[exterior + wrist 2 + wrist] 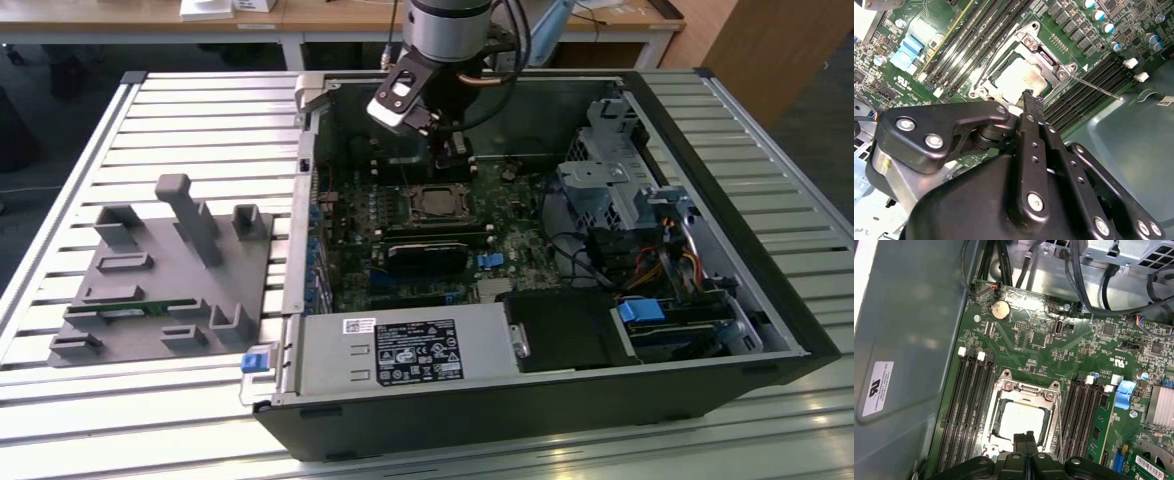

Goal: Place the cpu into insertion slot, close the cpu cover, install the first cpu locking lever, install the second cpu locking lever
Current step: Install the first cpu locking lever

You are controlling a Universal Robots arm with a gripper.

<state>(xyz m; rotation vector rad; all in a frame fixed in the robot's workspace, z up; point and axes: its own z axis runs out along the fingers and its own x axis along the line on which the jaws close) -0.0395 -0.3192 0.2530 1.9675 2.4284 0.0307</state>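
Note:
The cpu [1019, 420] lies flat in the motherboard socket, its pale metal top also showing in the second wrist view [1016, 80] and in the exterior view [434, 205]. The silvery cpu cover [1026, 390] lies down over it as a frame around its edges [1046, 55]. One thin wire locking lever [1096, 86] sticks out from the socket's corner over the memory slots. Another lever [985, 65] runs along the socket's opposite side. My gripper [1026, 436] hovers at the socket's edge, fingers shut together with nothing between them [1032, 97], just behind the socket in the exterior view [451, 160].
The open computer case [787, 300] stands on a slatted table, with a power supply [400, 350] at the front, drive cages [614, 180] and cables on the exterior view's right. A grey fixture block [160, 270] sits on the exterior view's left. Memory slots [966, 405] flank the socket.

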